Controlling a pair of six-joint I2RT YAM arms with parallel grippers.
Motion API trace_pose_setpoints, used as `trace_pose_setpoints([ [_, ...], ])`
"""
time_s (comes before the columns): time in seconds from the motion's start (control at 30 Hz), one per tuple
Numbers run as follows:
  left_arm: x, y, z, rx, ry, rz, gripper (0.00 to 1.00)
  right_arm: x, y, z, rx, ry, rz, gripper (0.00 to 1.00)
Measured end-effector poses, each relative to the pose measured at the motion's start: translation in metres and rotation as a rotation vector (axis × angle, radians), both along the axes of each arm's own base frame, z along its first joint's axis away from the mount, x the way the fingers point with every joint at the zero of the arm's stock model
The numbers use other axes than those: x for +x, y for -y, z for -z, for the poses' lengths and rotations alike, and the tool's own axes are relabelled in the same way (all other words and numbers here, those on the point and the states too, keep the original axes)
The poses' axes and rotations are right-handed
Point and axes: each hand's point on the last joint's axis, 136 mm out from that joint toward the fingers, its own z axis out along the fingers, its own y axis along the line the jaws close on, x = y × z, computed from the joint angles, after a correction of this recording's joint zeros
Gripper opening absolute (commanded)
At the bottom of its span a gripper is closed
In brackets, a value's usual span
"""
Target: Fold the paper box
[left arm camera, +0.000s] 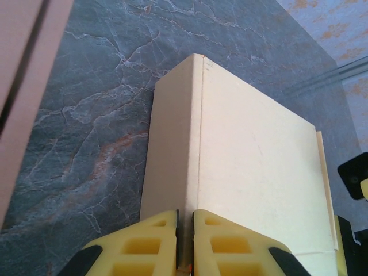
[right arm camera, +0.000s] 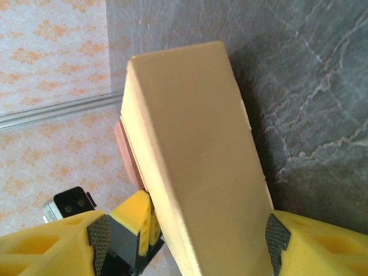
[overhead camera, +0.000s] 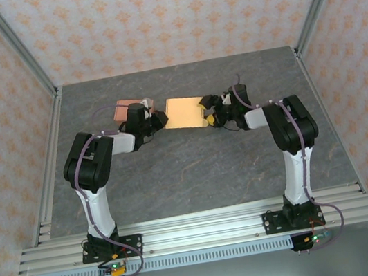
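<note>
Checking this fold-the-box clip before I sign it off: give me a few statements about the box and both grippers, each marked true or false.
1. The paper box lies between the left gripper and the right gripper. True.
2. The left gripper is wide open and clear of the box. False: its fingers are nearly together, pinching a folded edge of the box.
3. The right gripper straddles the box, jaws open, a finger on each side. True.
4. A white cloth covers the tabletop. False: the table is bare, grey and marbled.
5. No other cardboard is on the table. False: a pinkish cardboard piece lies by the left arm.
</note>
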Motion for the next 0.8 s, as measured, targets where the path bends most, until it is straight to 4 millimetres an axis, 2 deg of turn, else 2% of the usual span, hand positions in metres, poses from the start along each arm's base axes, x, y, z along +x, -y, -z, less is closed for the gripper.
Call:
trace_pose_setpoints([
  [0.8,0.0019,-0.0063,0.0011,-0.022,0.031,-0.026,0.06,0.0027,-0.0035,0.0006,-0.002,-0.023,0.01,0.74],
])
